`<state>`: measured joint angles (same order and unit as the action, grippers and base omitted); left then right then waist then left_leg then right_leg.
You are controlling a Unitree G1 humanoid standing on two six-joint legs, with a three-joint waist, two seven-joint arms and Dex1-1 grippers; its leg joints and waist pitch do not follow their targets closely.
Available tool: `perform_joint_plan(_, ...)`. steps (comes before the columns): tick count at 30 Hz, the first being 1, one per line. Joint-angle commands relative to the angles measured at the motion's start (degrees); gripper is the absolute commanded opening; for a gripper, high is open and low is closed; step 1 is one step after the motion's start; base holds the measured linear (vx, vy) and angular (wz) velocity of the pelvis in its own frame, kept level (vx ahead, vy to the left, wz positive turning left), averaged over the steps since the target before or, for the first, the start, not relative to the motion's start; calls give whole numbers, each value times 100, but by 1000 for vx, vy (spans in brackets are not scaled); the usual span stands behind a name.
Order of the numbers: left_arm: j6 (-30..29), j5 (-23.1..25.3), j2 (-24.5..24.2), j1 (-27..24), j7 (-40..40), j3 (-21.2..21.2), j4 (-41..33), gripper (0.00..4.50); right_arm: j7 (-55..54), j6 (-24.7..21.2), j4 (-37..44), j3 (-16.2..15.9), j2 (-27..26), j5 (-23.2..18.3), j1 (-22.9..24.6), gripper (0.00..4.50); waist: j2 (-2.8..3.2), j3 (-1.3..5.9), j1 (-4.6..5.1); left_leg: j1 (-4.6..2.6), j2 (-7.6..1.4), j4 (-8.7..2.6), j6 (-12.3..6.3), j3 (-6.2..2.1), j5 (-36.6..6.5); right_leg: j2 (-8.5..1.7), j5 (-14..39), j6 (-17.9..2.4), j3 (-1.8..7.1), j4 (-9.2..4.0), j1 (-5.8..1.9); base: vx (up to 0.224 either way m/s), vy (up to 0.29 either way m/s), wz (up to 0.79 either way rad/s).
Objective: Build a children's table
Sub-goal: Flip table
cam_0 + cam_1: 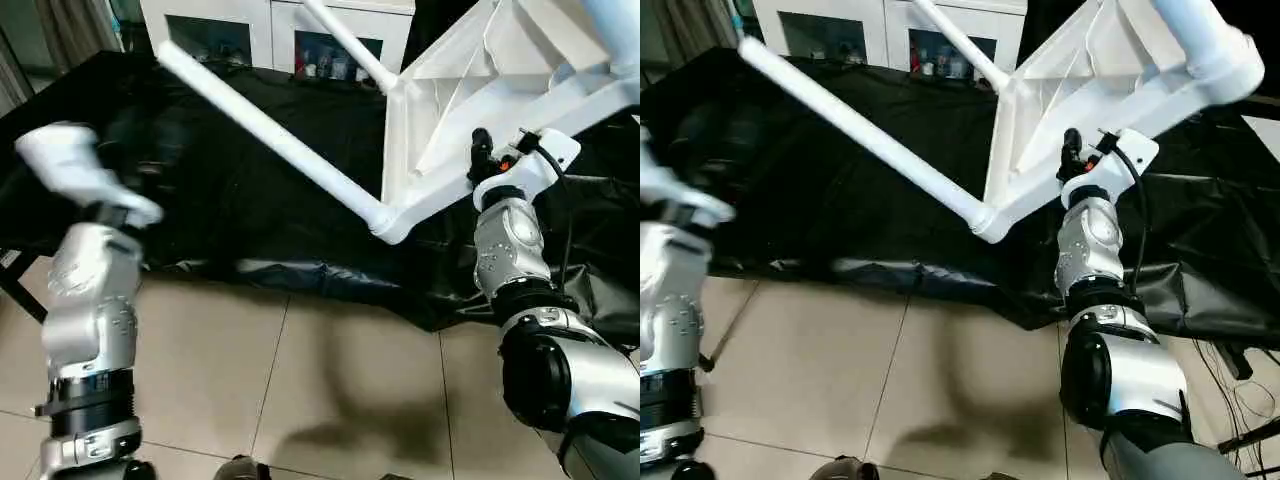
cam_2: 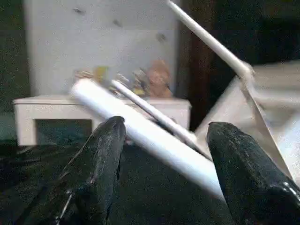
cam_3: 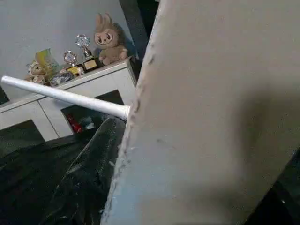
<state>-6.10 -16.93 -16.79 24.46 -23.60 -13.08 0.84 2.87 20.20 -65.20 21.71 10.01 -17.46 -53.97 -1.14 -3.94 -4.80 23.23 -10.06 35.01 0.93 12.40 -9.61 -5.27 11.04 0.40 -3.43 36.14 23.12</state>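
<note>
The children's table stands tipped on its edge on the black cloth, its white top [image 1: 440, 110] turning its ribbed underside toward me. One long leg [image 1: 270, 135] runs from a low corner socket out to the left. A second leg [image 1: 345, 45] points toward the back, and a third leg [image 1: 1200, 40] crosses the upper right. My right gripper [image 1: 482, 158] is shut on the top's lower rim, which lies against its fingers [image 3: 89, 178] in the right wrist view. My left gripper [image 2: 166, 129] hangs open at the left, nothing between its fingers, with the long leg [image 2: 140, 129] beyond them.
A black cloth [image 1: 250, 170] covers the low platform under the table. Behind it stands a white cabinet [image 1: 270, 30] carrying a plush toy [image 3: 108, 40] and trophies. Tiled floor [image 1: 300, 370] lies in front, and cables [image 1: 1230, 380] trail at the right.
</note>
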Motion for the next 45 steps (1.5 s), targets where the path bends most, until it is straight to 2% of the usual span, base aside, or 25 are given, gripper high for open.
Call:
perform_joint_plan(1, -184, 235, -114, 18, -127, 227, -109, 312, -94, 18, 93, -215, 134, 307, -10, 216, 52, 478, 47, -250, -308, -405, 95, -161, -1301, -280, 765, -1109, 233, -359, -158, 0, 0, 0)
perform_joint_plan(2, -326, 426, -289, 19, -293, 486, -174, 312, -65, -17, 116, -302, 164, 388, -41, 215, 52, 475, 50, -246, -309, -408, 107, -161, -1313, -283, 764, -1118, 236, -360, -161, 0, 0, 0)
perform_joint_plan(5, -454, 698, -529, 39, -425, 806, -267, 312, -111, -109, 163, -492, 289, 616, -113, 214, 43, 474, 42, -237, -303, -410, 142, -165, -1275, -277, 772, -1103, 233, -352, -166, 0, 0, 0)
perform_joint_plan(8, -483, 779, -628, 67, -458, 932, -336, 312, -217, -155, 191, -597, 379, 781, -163, 214, 35, 478, 48, -235, -300, -404, 182, -160, -1223, -270, 705, -1116, 234, -348, -171, 0, 0, 0)
perform_joint_plan(14, -678, 692, -722, 298, -613, 1052, -543, 312, -448, -265, 238, -947, 583, 1217, -331, 207, 32, 482, 40, -236, -285, -384, 181, -151, -1183, -264, 669, -1148, 238, -338, -173, 0, 0, 0)
perform_joint_plan(17, -777, 559, -721, 296, -836, 1177, -661, 312, -512, -319, 244, -970, 591, 1237, -347, 202, 29, 483, 29, -232, -287, -381, 183, -148, -1173, -268, 623, -1136, 244, -330, -172, 0, 0, 0)
perform_joint_plan(18, -859, 395, -708, 256, -1027, 1272, -777, 312, -543, -338, 249, -978, 588, 1240, -351, 200, 9, 485, 30, -226, -288, -380, 176, -148, -1132, -270, 577, -1138, 245, -323, -178, 0, 0, 0)
perform_joint_plan(21, -1170, 38, -780, 122, -1605, 1637, -1097, 312, -552, -364, 249, -1014, 544, 1266, -393, 194, 16, 485, 16, -229, -290, -382, 180, -144, -1118, -270, 550, -1172, 241, -309, -173, 0, 0, 0)
perform_joint_plan(27, -1298, 181, -923, 215, -1989, 2011, -1026, 312, -387, -478, 130, -1138, 514, 1369, -529, 192, 1, 467, 58, -217, -279, -385, 214, -143, -1269, -265, 822, -1083, 256, -346, -176, 0, 0, 0)
perform_joint_plan(30, -1283, 266, -877, 383, -1926, 1994, -862, 312, -225, -527, 86, -1277, 511, 1504, -532, 192, 3, 472, 76, -212, -275, -381, 220, -144, -1196, -253, 733, -1088, 254, -332, -180, 0, 0, 0)
perform_joint_plan(31, -1275, 286, -870, 413, -1902, 1985, -826, 312, -177, -515, 88, -1301, 506, 1520, -523, 226, 4, 474, 81, -213, -272, -378, 215, -142, -1197, -250, 714, -1093, 254, -335, -181, 0, 0, 0)
perform_joint_plan(33, -1151, 445, -855, 610, -1747, 1946, -580, 312, -32, -348, 174, -1359, 441, 1551, -409, 262, 0, 481, 98, -195, -266, -371, 198, -147, -1125, -258, 603, -1121, 256, -322, -204, 0, 0, 0)
perform_joint_plan(37, -1057, 453, -792, 792, -1667, 1937, -452, 312, 8, -117, 303, -1397, 359, 1576, -226, 285, 10, 495, 138, -176, -266, -359, 125, -154, -967, -271, 383, -1213, 251, -299, -232, 0, 0, 0)
perform_joint_plan(41, -529, 756, -724, 1018, -1634, 2074, -255, 312, -200, 304, 581, -1457, 282, 1671, 86, 324, 27, 506, 146, -186, -271, -345, -15, -151, -838, -268, 161, -1289, 252, -302, -235, 0, 0, 0)
perform_joint_plan(42, -442, 841, -745, 1044, -1649, 2123, -211, 312, -234, 352, 621, -1488, 284, 1706, 141, 332, 19, 505, 149, -187, -273, -349, -26, -153, -872, -269, 205, -1300, 250, -303, -244, 0, 0, 0)
perform_joint_plan(43, -366, 957, -781, 1059, -1643, 2186, -150, 312, -329, 390, 661, -1468, 268, 1706, 200, 332, 59, 506, 148, -193, -275, -346, -11, -158, -890, -274, 219, -1312, 251, -294, -241, 0, 0, 0)
perform_joint_plan(44, -321, 1030, -802, 1068, -1635, 2224, -110, 312, -392, 413, 684, -1446, 254, 1699, 234, 346, 46, 496, 154, -204, -285, -355, 15, -155, -959, -264, 301, -1289, 251, -315, -227, 0, 0, 0)
perform_joint_plan(45, -221, 1145, -817, 1068, -1599, 2300, -18, 312, -531, 470, 747, -1386, 212, 1691, 327, 357, 75, 495, 163, -214, -282, -362, 64, -156, -1031, -253, 345, -1264, 250, -317, -221, 0, 0, 0)
